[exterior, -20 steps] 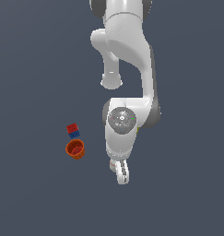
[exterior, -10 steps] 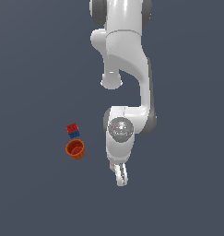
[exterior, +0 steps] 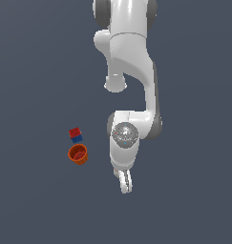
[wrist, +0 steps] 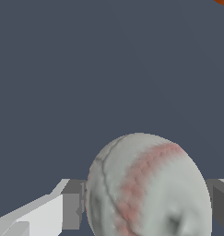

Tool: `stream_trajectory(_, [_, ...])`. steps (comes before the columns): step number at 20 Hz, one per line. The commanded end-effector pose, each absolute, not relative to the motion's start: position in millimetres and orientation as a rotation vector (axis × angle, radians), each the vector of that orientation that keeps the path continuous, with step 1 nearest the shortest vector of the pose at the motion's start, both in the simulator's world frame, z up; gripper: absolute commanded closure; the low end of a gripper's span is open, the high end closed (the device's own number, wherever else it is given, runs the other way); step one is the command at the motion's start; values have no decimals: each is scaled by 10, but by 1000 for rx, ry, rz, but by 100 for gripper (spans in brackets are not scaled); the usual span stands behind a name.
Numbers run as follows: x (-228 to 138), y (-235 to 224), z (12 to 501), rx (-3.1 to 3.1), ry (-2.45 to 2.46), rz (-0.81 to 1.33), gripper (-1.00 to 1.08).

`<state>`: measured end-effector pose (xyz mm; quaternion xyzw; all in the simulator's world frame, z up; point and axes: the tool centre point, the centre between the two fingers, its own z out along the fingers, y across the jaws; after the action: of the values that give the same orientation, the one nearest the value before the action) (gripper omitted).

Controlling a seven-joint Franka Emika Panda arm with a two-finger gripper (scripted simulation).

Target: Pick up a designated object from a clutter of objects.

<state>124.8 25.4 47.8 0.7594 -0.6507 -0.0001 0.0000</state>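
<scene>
Wrist view: round stitched baseball (wrist: 148, 189) (pink-seamed) fills the claw (wrist: 148, 203).

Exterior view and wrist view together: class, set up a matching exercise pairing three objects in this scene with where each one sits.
Objects:
1. round white baseball with red stitching
2. orange plastic cup
3. red-and-blue block

Places:
A. lying on the dark floor, touching or nearly touching the block
B. between the two gripper fingers, filling the gap
C. just behind the cup, farther up the exterior view

Pairs: 1-B, 2-A, 3-C
</scene>
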Motion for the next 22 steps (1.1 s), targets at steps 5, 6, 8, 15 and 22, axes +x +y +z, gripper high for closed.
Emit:
stream_trajectory(5, [1247,254,480,2385,-2044,0,108])
stream_trajectory(6, [1245,256,488,2385,-2044,0,108])
stream_trajectory(8, [1236,271,517,2386,-2044,0,108])
stream_trajectory(15, [1162,371,785,2386,-2044,0,108])
stream_trajectory(22, [1011,574,1338,2386,-2044,-1,108])
